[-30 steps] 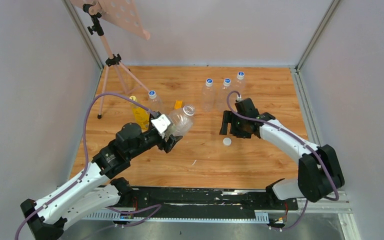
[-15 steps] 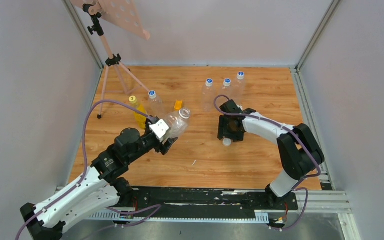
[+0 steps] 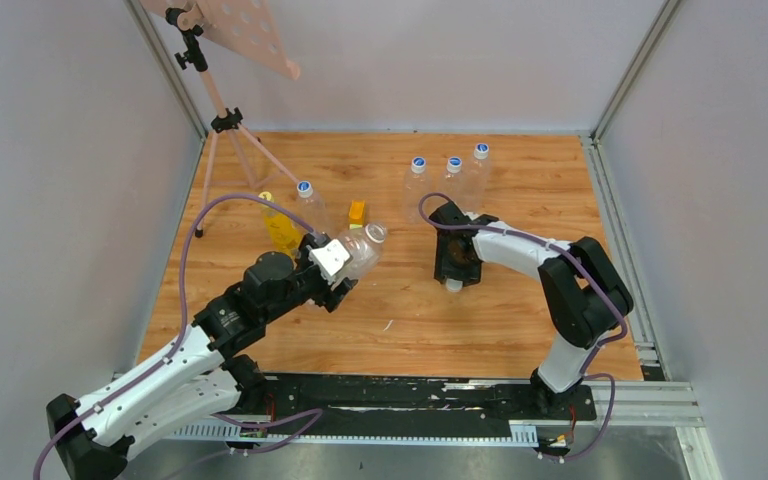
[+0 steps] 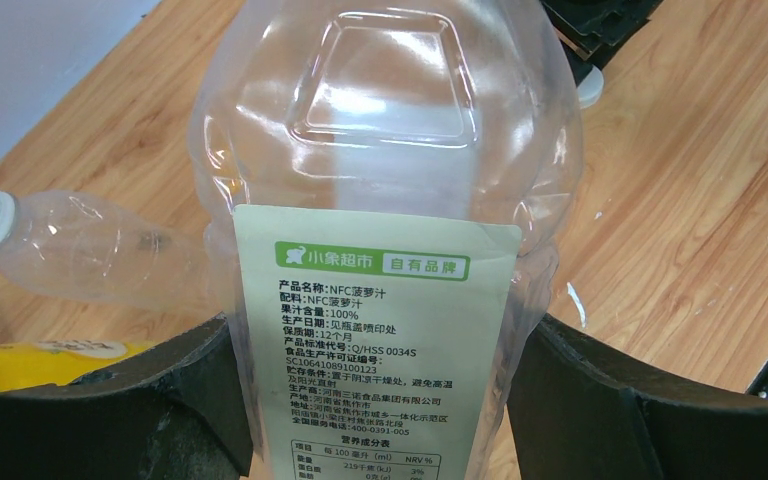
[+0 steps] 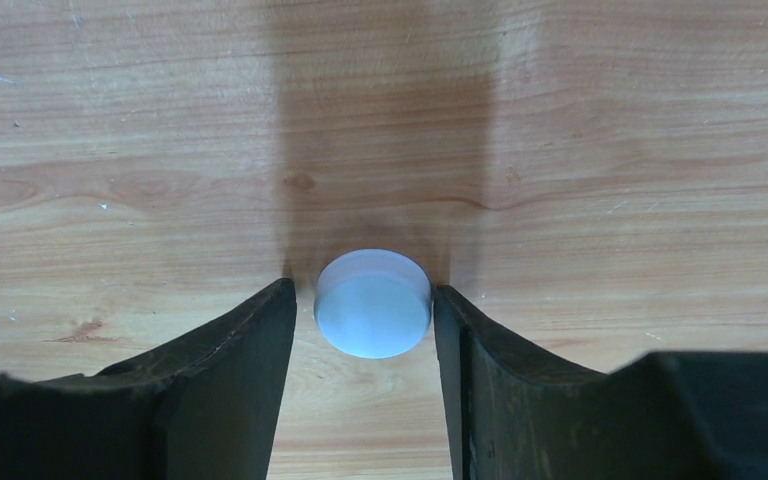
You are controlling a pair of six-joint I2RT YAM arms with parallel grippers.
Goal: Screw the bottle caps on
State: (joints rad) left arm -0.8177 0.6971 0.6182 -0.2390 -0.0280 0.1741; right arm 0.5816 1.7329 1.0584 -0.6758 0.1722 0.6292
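Note:
My left gripper [image 3: 343, 264] [image 4: 382, 335] is shut on the wide clear bottle [image 3: 360, 250] [image 4: 390, 150] with the printed label. It holds the bottle tilted above the table, with the open mouth pointing up and right. A plain white cap [image 3: 453, 286] [image 5: 372, 303] lies flat on the wood. My right gripper [image 3: 454, 280] [image 5: 362, 290] is lowered over it, a finger on each side. The right finger is almost against the cap and a thin gap shows on the left. A yellow bottle [image 3: 280, 228] [image 4: 40, 358] and a slim clear bottle [image 3: 309, 205] [image 4: 80, 245] stand capped behind the left arm.
Three capped clear bottles [image 3: 450, 180] stand in a row at the back. A small orange-and-green block [image 3: 357, 210] sits mid-table. A tripod [image 3: 222, 120] with a pink board stands at the back left. Grey walls close in on the wooden table [image 3: 520, 320].
My right gripper has moved down over the white cap, and its fingers have narrowed round it. My left arm has shifted the held bottle slightly down and right.

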